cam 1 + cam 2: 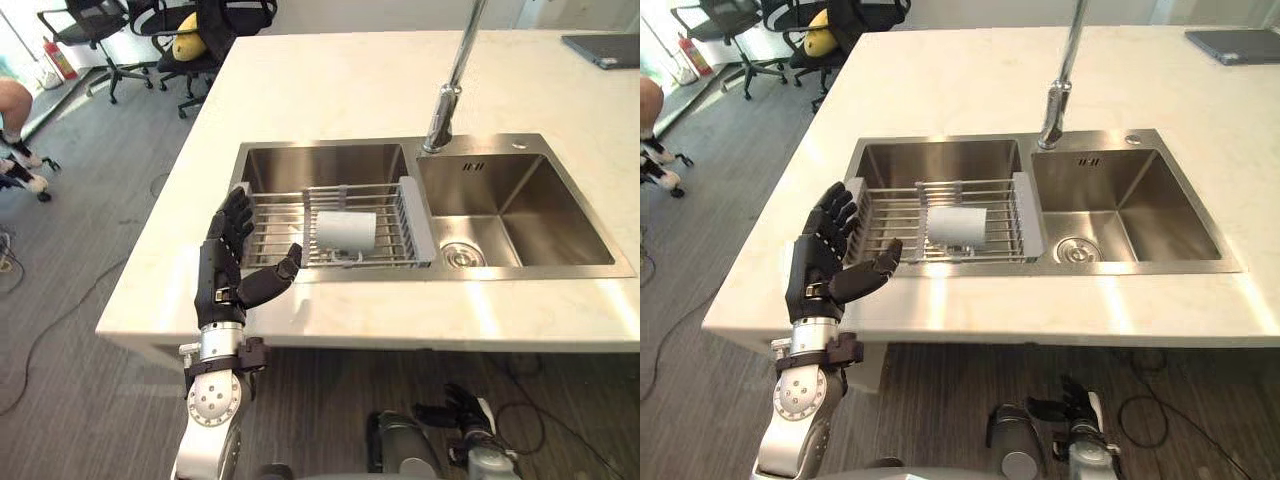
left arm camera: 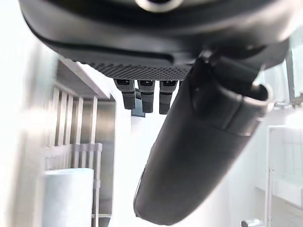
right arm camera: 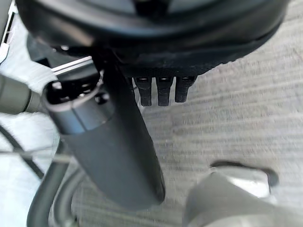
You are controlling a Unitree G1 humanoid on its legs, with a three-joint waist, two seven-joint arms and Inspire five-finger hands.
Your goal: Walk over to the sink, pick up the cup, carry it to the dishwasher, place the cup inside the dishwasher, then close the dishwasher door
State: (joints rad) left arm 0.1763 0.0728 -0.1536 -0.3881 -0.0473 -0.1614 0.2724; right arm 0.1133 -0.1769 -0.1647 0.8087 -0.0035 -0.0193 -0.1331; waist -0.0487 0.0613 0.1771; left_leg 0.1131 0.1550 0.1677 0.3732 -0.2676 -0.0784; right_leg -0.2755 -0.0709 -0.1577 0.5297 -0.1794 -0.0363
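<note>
Below the surface's point(image 1: 400, 85) near edge the right hand point(image 1: 468, 412) hangs idle, fingers relaxed open. At that edge the left hand point(image 1: 228, 268) stands empty, fingers spread, thumb out, apparently readied to grasp. Beyond, the white cup point(image 1: 345, 230) lies sideways on the wire rack point(image 1: 275, 215) across the sink's point(image 1: 540, 215) left basin, long axis parallel to the near edge; its mouth end is unclear.

Right hand point(image 3: 116, 151) above grey floor point(image 3: 246, 109)
</note>
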